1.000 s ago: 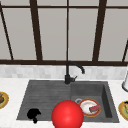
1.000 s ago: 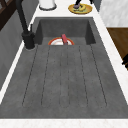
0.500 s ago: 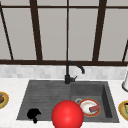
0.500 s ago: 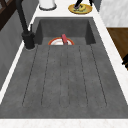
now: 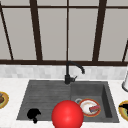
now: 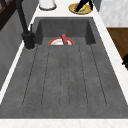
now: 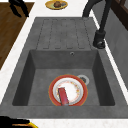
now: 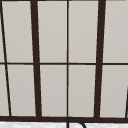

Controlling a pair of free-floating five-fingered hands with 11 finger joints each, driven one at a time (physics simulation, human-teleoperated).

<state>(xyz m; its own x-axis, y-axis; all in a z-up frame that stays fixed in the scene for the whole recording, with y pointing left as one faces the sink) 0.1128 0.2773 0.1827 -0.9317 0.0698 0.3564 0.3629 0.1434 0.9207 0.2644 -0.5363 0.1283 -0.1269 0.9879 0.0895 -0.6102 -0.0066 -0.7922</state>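
Yellow plate sits flat on the white counter, directly under the right hand. It has a plain yellow rim and a darker centre, and the frame edge cuts it off in the front view. The left side view shows the same plate with the right hand coming down onto it from above. They look to be touching. Can't tell whether that hand is spread, closed or pinching the rim. In the right side view the hand is a black mass over a sliver of yellow rim.

White container stands just behind the right hand. Sink basin is just to its left and holds an orange-rimmed white plate with a red block lying on it. Black faucet stands behind the basin.

Left hand hangs well apart from the right, at the front edge of the ribbed drainboard, touching nothing. Can't tell its state either. Red sphere sits between the two hands in the front view. Second yellow plate with brown food is on the counter beyond the left hand.
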